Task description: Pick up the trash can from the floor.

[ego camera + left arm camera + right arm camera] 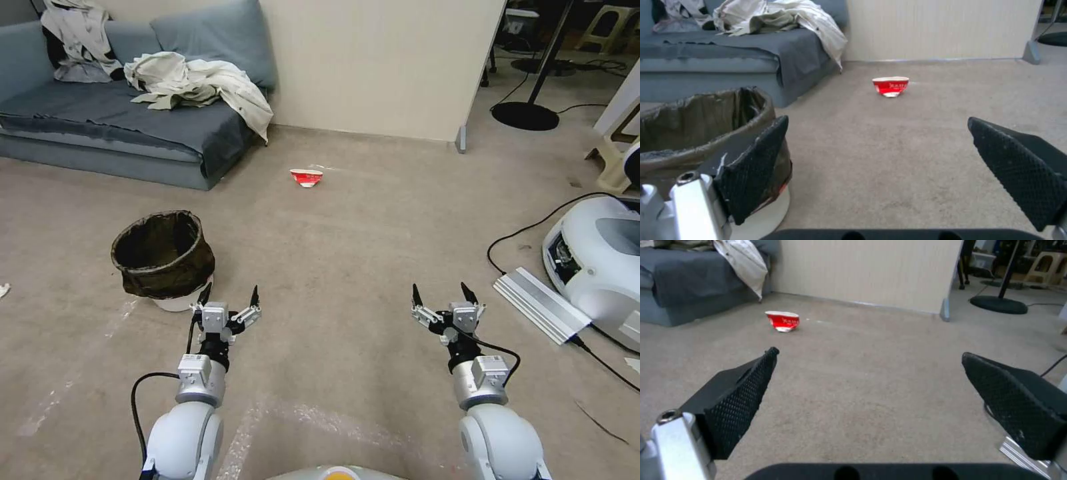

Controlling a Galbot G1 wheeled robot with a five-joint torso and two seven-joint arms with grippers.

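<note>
Head view: left end effector spread beside trash can; right end effector spread.

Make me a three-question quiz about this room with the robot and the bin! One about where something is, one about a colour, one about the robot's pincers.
1. Where is the bin?
A. on the sofa
B. on the floor by the left pincer
C. next to the right pincer

2. What colour is the crushed cup?
A. red and white
B. green
C. black

3. How are the pincers?
A. both open, holding nothing
B. left shut on the bin
C. both shut

Answers:
1 B: the bin stands on the floor, just ahead of the left pincer.
2 A: the cup is red with white.
3 A: the left pincer and right pincer have spread fingers with nothing between.
</note>
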